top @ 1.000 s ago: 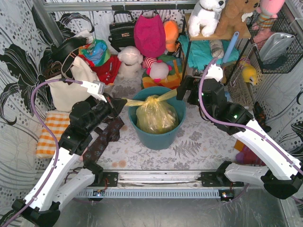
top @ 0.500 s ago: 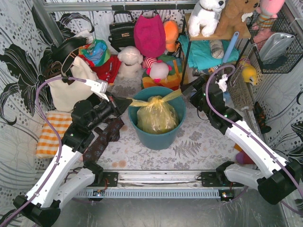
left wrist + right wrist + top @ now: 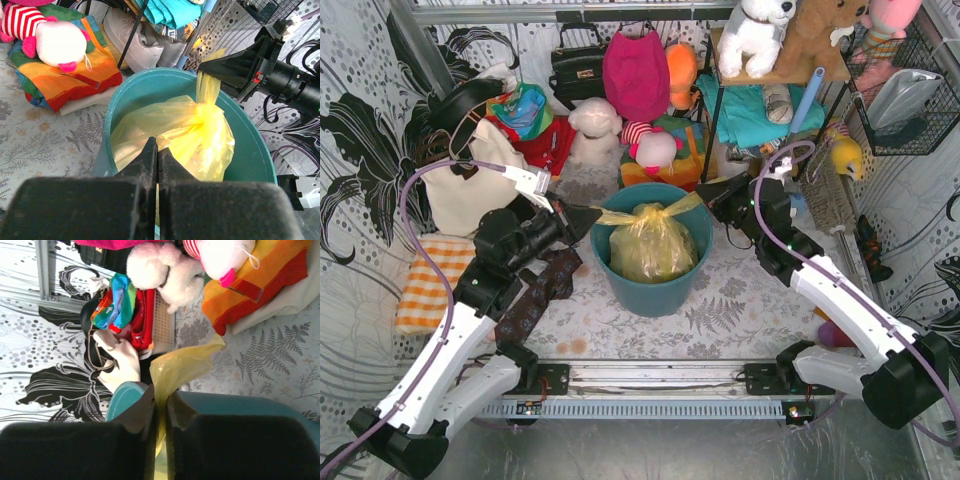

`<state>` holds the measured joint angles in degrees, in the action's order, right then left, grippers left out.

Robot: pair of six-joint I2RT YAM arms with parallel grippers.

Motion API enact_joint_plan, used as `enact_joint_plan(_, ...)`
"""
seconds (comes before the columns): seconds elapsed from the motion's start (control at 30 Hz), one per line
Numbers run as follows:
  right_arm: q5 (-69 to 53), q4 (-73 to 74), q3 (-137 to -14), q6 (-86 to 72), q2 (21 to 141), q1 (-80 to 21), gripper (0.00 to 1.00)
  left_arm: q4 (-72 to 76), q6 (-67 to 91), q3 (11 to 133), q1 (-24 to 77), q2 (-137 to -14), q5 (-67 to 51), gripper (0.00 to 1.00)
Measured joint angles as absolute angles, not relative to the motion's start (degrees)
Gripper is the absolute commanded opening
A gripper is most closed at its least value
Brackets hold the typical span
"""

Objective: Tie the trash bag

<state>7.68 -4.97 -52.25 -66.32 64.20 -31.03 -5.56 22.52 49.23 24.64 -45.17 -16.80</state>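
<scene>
Bag: our yellow bag (image 3: 650, 245) sits inside the teal bin (image 3: 650, 295) at the middle of the tabletop (image 3: 740, 300). Its neck is gathered into a knot (image 3: 642, 212) at the top.
Left claw: the left claw (image 3: 585, 217) is pinched flat on the left tail (image 3: 615, 217) of film. In the wrist view we see no gap between the jaws.
Right claw: the right claw (image 3: 712, 192) is closed the same way on the right tail (image 3: 680, 205), which runs taut up from the knot.
Handling: we judge the bag light, soft and crinkly. The thin film looks slippery and likely to stretch or tear under a hard tug.
Where to hold: we would grip the twisted tails close to their ends, where the film is bunched thick. The bulging body offers no firm hold.
Risk: pulling too high could lift the light bag out of the bin.
Change over the last second: the right arm has dropped from standing high over the bin's right rim to a lower, stretched reach. The left tail's held end has shifted slightly inward and the neck looks about the same.
Change over the last half second: we see almost none.
</scene>
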Motion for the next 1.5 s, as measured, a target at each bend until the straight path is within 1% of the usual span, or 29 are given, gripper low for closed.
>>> enact_joint_plan(0.2,8.0,-3.1,-54.1,-63.0,63.2,-31.0,0.0,-6.3,22.5,49.8,24.6,-45.4,-16.6,0.0)
enact_joint_plan(0.4,10.8,5.6,-69.4,-54.4,64.9,-31.2,0.0,-10.3,22.0,56.2,24.7,-45.3,-13.1,0.0)
enact_joint_plan(0.47,13.3,7.2,-71.9,-52.1,64.1,-31.4,0.0,-10.8,22.1,57.8,24.7,-44.7,-11.2,0.0)
enact_joint_plan(0.6,18.3,11.6,-71.1,-49.6,61.6,-31.5,0.0,-12.2,22.3,57.4,24.7,-42.9,-8.7,0.0)
enact_joint_plan(0.87,21.4,17.0,-63.3,-49.4,59.9,-31.8,0.0,-15.8,25.8,50.3,24.7,-43.4,-7.9,0.0)
enact_joint_plan(1.0,23.4,17.6,-64.4,-47.2,59.9,-31.8,0.0,-15.6,27.1,50.9,24.7,-45.1,-10.6,0.0)
enact_joint_plan(1.2,25.5,18.4,-70.5,-43.1,59.9,-31.7,0.0,-13.3,28.7,55.5,24.7,-45.5,-15.4,0.0)
enact_joint_plan(1.33,27.6,19.5,-72.0,-41.0,59.5,-31.8,0.0,-13.9,28.9,57.0,24.7,-45.1,-13.2,0.0)
enact_joint_plan(1.5,33.3,21.5,-69.6,-39.6,58.7,-30.9,0.0,-17.4,29.1,55.0,24.6,-44.0,-8.0,0.0)
